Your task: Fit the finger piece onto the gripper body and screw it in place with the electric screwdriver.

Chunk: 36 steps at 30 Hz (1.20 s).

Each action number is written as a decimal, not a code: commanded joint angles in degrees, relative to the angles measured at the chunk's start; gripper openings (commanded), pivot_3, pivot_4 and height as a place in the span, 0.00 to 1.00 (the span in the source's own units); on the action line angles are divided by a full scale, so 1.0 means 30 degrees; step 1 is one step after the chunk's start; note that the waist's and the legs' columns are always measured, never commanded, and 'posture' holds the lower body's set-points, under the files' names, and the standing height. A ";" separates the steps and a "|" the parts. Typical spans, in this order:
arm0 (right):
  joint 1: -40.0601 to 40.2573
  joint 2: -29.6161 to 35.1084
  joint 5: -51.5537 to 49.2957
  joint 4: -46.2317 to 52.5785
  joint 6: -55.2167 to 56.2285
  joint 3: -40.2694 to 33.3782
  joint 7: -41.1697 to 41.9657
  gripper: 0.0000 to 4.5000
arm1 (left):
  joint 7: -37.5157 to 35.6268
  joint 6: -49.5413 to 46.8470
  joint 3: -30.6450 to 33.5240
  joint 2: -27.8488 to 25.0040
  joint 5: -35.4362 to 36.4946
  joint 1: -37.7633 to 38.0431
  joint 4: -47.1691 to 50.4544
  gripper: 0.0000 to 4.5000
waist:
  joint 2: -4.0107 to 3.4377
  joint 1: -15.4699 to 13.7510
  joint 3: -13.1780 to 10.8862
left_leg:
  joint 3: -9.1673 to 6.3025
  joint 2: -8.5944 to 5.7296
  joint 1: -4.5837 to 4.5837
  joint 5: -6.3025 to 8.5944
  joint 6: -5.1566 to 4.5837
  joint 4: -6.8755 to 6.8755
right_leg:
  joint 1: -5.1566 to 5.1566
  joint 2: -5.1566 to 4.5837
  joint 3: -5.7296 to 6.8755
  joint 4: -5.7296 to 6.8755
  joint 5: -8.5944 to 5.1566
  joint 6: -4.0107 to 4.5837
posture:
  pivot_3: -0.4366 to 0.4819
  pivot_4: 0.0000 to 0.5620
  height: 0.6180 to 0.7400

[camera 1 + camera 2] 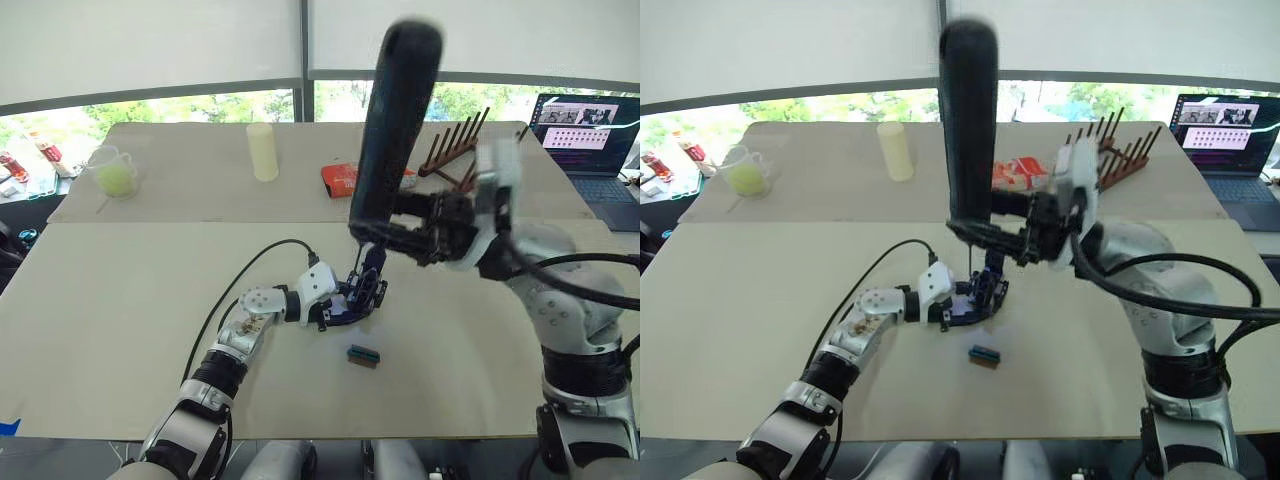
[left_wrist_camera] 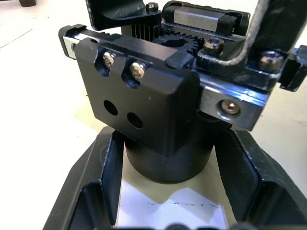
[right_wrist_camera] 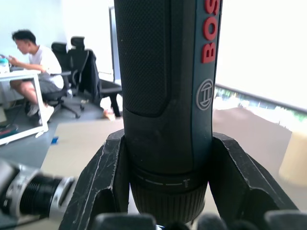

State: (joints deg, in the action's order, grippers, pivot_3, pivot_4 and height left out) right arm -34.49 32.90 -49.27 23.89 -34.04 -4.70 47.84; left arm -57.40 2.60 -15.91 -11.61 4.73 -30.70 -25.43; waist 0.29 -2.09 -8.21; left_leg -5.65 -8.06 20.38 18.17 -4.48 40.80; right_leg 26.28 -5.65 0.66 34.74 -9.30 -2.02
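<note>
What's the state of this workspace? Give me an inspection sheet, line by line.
Surface: pale table, mostly bare near the work.
Job's things: gripper body stands on the table; screwdriver upright above it, bit pointing down at it. Finger piece: cannot tell apart from the body.
Clutter: small green-and-brown block, cup, pale cylinder, red box, brown rack.
Grippers: left gripper shut on the body's round base; right gripper shut on the screwdriver.
Cables: black cable at the left wrist.
Surroundings: laptop, windows, seated person.

Electric screwdriver (image 1: 395, 125) upright above gripper body (image 1: 362, 293); small block (image 1: 363, 355) in front.
</note>
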 commanded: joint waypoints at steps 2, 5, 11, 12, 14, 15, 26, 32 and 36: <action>-0.0051 -0.0049 -0.1093 0.1249 -0.0270 -0.0510 -0.0317 0.42 | 0.0163 -0.0097 0.0209 -0.0091 0.0053 -0.0204 0.0128 0.51 | 0.0002 0.0001 -0.0001 | 0.0000 0.0001 -0.0001 0.0000 -0.0001 0.0004 | -0.0004 -0.0001 -0.0004 0.0002 0.0000 0.0000 | 0.48 0.27 1.00; 0.0201 0.0388 -0.2169 0.1591 -0.1211 -0.0779 -0.0256 0.42 | 0.0232 -0.0362 0.0310 -0.0159 0.0071 -0.0319 0.0129 0.51 | 0.0002 0.0001 -0.0001 | -0.0001 0.0001 -0.0002 0.0000 0.0000 0.0003 | -0.0002 0.0000 -0.0008 0.0011 0.0000 0.0000 | 0.48 0.27 1.00; 0.0108 0.2963 -0.8070 0.1240 -0.5131 -0.2921 -0.1578 0.42 | -0.0869 -0.1487 0.0613 -0.1282 0.0678 0.0035 0.1267 1.00 | 0.0001 0.0006 -0.0017 | -0.0003 0.0002 0.0012 0.0000 -0.0002 -0.0003 | 0.0009 -0.0004 -0.0007 0.0001 0.0000 0.0001 | 0.48 0.27 1.00; 0.0190 0.3579 -0.9115 0.0973 -0.5788 -0.3359 -0.2070 0.42 | -0.1073 -0.1672 0.0732 -0.1666 0.0828 0.0207 0.1741 1.00 | 0.0002 0.0009 -0.0022 | -0.0003 0.0002 0.0015 0.0000 -0.0002 -0.0007 | 0.0012 -0.0020 -0.0012 0.0000 0.0000 0.0001 | 0.48 0.27 1.00; 0.0624 0.5317 -1.1429 -0.0055 -0.7499 -0.4196 -0.3124 0.42 | -0.1827 -0.2470 0.1184 -0.2793 0.1538 0.0722 0.3224 1.00 | -0.0002 0.0011 -0.0032 | -0.0004 0.0007 0.0015 0.0000 -0.0002 -0.0023 | 0.0015 -0.0103 -0.0018 -0.0007 -0.0001 0.0004 | 0.48 0.27 1.00; 0.0981 0.6422 -1.2498 -0.0717 -0.8564 -0.4450 -0.3396 0.42 | -0.2458 -0.3003 0.1418 -0.3544 0.2020 0.1054 0.4087 1.00 | 0.0000 -0.0007 -0.0034 | -0.0004 0.0007 0.0022 0.0001 -0.0003 -0.0031 | 0.0022 -0.0115 -0.0024 -0.0012 -0.0001 0.0005 | 0.48 0.27 1.00; 0.4225 1.2340 -0.9700 -0.8728 -1.5730 -0.2089 -0.1759 0.42 | -0.8199 -0.7937 0.3827 -1.2622 0.6380 0.4904 1.1677 1.00 | -0.0200 0.0011 -0.0160 | 0.0024 -0.0013 0.0106 0.0034 -0.0069 -0.0031 | 0.0007 -0.0171 0.0014 -0.0200 0.0016 -0.0015 | 0.48 0.27 1.00; 0.2625 1.1477 -0.2949 -1.1445 -1.3115 0.2598 0.0883 0.42 | -0.7586 -0.7810 0.3966 -1.2924 0.6122 0.5103 1.1921 1.00 | -0.0211 0.0060 -0.0177 | 0.0023 0.0001 0.0118 0.0032 -0.0063 -0.0038 | 0.0025 -0.0161 0.0022 -0.0189 0.0022 -0.0008 | 0.48 0.27 1.00; 0.2325 1.1462 0.0973 -1.2857 -1.0098 0.4568 0.3212 0.42 | -0.6682 -0.7437 0.3969 -1.2714 0.5464 0.4670 1.1028 1.00 | -0.0234 0.0044 -0.0192 | 0.0025 -0.0024 0.0130 0.0031 -0.0064 -0.0036 | 0.0038 -0.0158 0.0069 -0.0198 0.0028 -0.0020 | 0.48 0.27 1.00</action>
State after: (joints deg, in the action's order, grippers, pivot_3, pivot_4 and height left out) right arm -26.22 66.31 -50.61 -13.80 -68.96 9.19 54.84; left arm -78.35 -20.56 -5.31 -49.72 21.47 -15.69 7.64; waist -0.42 -1.96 -8.79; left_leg -5.57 -8.11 20.76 18.26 -4.67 40.70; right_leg 26.38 -6.10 0.87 34.12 -9.21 -2.09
